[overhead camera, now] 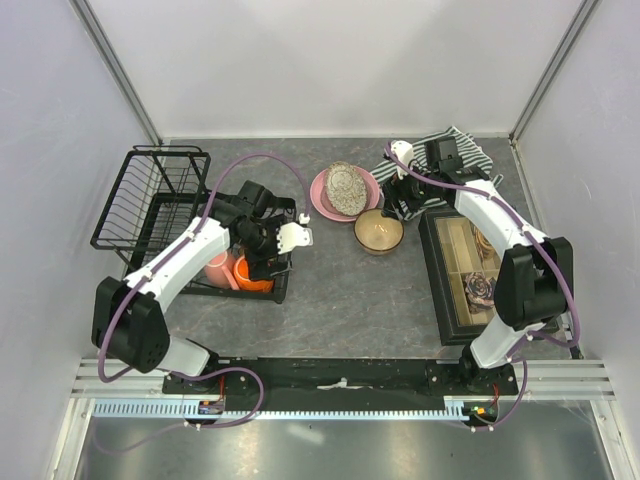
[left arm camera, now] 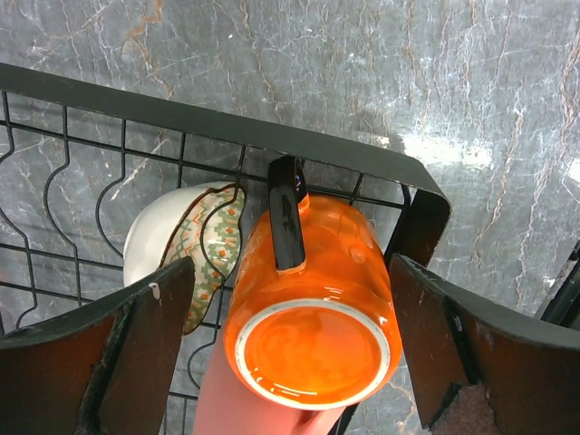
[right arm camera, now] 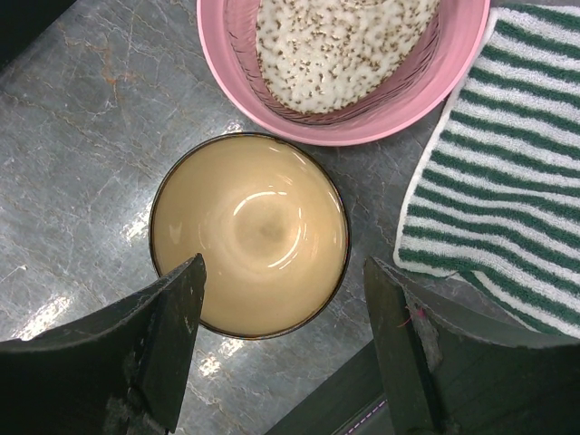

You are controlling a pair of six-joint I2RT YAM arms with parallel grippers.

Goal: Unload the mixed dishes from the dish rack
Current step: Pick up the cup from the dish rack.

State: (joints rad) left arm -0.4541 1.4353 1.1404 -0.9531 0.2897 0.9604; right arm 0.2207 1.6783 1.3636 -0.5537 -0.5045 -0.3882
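The black wire dish rack [overhead camera: 150, 205] stands at the left. In its near basket section an orange mug [overhead camera: 256, 277] sits upside down, with a pink mug [overhead camera: 215, 268] beside it. My left gripper [overhead camera: 262, 258] is open just above them. In the left wrist view its fingers straddle the orange mug [left arm camera: 313, 308] without touching; a small floral bowl [left arm camera: 195, 245] leans to the left and the pink mug [left arm camera: 245, 403] lies below. The pink plate [overhead camera: 322, 200] holds the patterned oval dish [overhead camera: 346, 188]. The tan-brown bowl [overhead camera: 378, 232] stands on the table. My right gripper [right arm camera: 285, 335] is open and empty above the bowl [right arm camera: 249, 231].
A dark compartmented box [overhead camera: 470, 275] of trinkets lies at the right, its edge [right arm camera: 362, 399] just to the right of the bowl. A green-striped towel [overhead camera: 462, 155] lies at the back right, next to the pink plate [right arm camera: 362, 122]. The rack rim [left arm camera: 227, 122] runs right beside the orange mug.
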